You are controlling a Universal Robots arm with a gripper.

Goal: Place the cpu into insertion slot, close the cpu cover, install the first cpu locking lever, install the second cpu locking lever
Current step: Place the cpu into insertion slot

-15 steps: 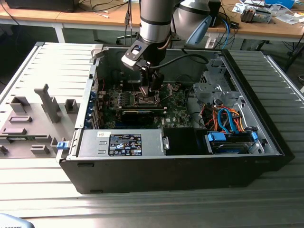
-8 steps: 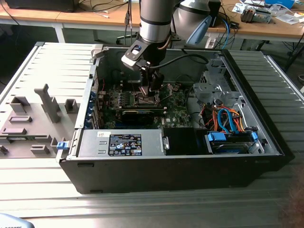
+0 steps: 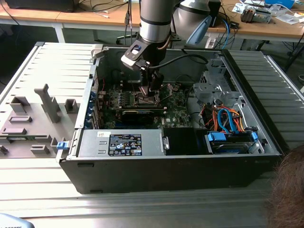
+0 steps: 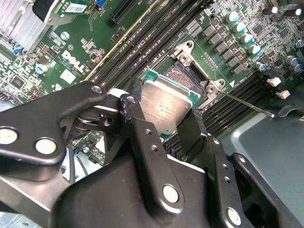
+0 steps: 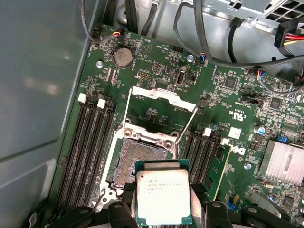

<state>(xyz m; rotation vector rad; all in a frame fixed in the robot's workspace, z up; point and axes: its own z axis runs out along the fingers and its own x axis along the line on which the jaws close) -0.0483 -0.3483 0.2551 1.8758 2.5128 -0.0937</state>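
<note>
Cpu [image 5: 164, 197]: hanging clamped in the gripper, just over one edge of the insertion slot, metal top showing.
Insertion slot [image 5: 135, 159]: lying uncovered, dark centre showing.
Gripper [image 4: 164, 118]: pinching the cpu by two opposite edges.
Cpu cover [image 5: 161, 95]: standing swung open beyond the slot.

The exterior view is looking down from high beyond one long side of the open computer case [image 3: 166, 175], taking in all of it and the arm [image 3: 156, 19]. Both wrist views are looking from close over the motherboard [image 5: 156, 61], facing it from opposite sides and sharing the insertion slot [image 5: 135, 156] and the cpu [image 5: 164, 197].
</note>
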